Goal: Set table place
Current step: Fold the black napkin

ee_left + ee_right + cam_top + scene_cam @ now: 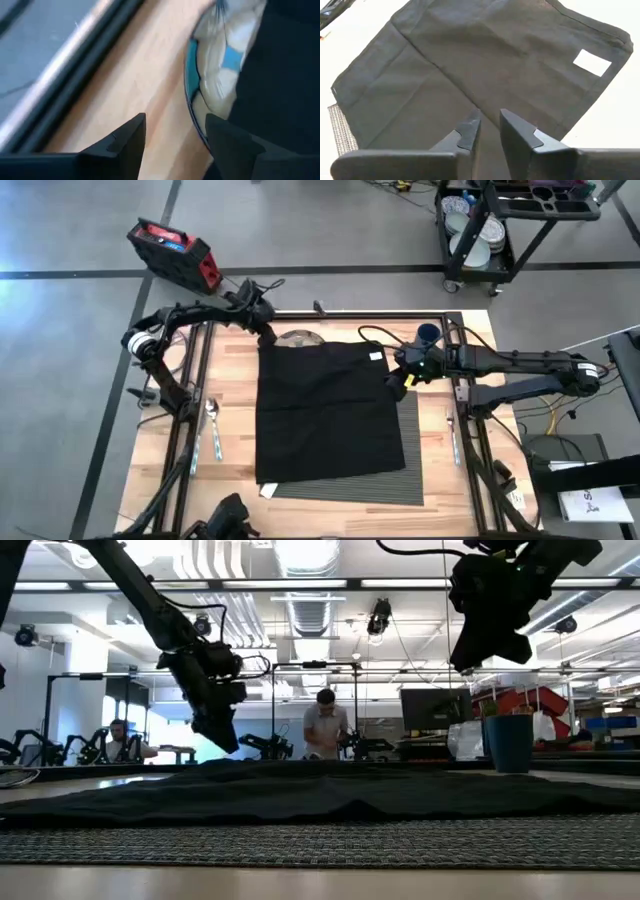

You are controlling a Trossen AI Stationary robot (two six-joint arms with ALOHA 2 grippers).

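Over the surface's (235, 395) far edge, left pincer (268, 330) hangs wide beside the plate (297, 337). Right pincer (392, 384) hangs narrow, empty, above the black napkin (325, 410) covering the placemat (405, 470).

Black cloth (330, 798) over ribbed placemat (320, 840)

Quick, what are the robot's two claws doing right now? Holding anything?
Left gripper: open, empty, by the plate.
Right gripper: slightly open, empty, above the black napkin.
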